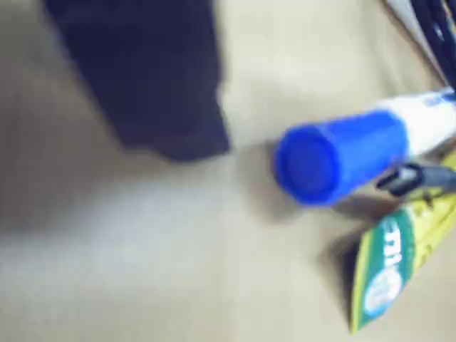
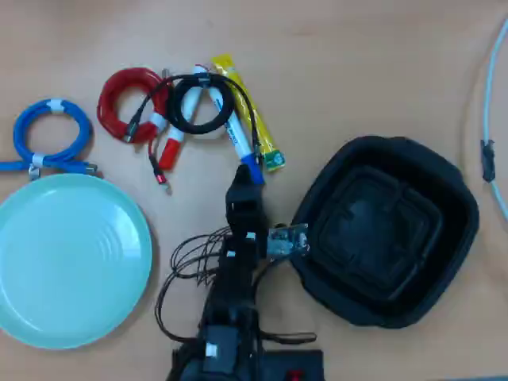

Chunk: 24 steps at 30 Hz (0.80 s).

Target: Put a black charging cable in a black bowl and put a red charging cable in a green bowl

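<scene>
The black charging cable (image 2: 198, 107) lies coiled on the table at the top, resting over two markers. One of its plugs (image 1: 410, 178) shows in the wrist view. The red charging cable (image 2: 119, 103) lies coiled just left of it. The green bowl (image 2: 71, 262) is at the left and holds nothing. The black bowl (image 2: 381, 230) is at the right and holds nothing. My gripper (image 2: 244, 189) hovers just below the blue marker cap, between the bowls and apart from both cables. In the blurred wrist view only one dark fingertip (image 1: 149, 85) shows.
A blue-capped marker (image 2: 238, 143) (image 1: 335, 157), a red-capped marker (image 2: 168, 147) and a yellow-green packet (image 2: 248, 115) (image 1: 392, 271) lie among the cables. A blue coiled cable (image 2: 51, 139) lies above the green bowl. A white cord (image 2: 488, 119) runs along the right edge.
</scene>
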Available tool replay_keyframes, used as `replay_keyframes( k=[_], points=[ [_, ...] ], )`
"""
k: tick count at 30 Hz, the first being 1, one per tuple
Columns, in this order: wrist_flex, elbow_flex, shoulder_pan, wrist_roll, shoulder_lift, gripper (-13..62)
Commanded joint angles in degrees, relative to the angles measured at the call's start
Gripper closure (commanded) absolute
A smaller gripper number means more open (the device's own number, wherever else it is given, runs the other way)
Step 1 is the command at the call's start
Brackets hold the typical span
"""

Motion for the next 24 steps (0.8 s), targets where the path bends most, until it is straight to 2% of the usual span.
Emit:
replay_keyframes(
  k=[1, 6, 18, 24],
  points=[
    [15.6, -5.1, -18.0, 1.2, 17.2, 2.4],
    [22.6, -8.6, -18.6, -8.6, 17.1, 2.4],
    [25.0, -9.2, -18.6, -9.0, 17.5, 2.4],
    [42.1, -19.5, -22.1, -8.4, 20.2, 2.5]
  ],
)
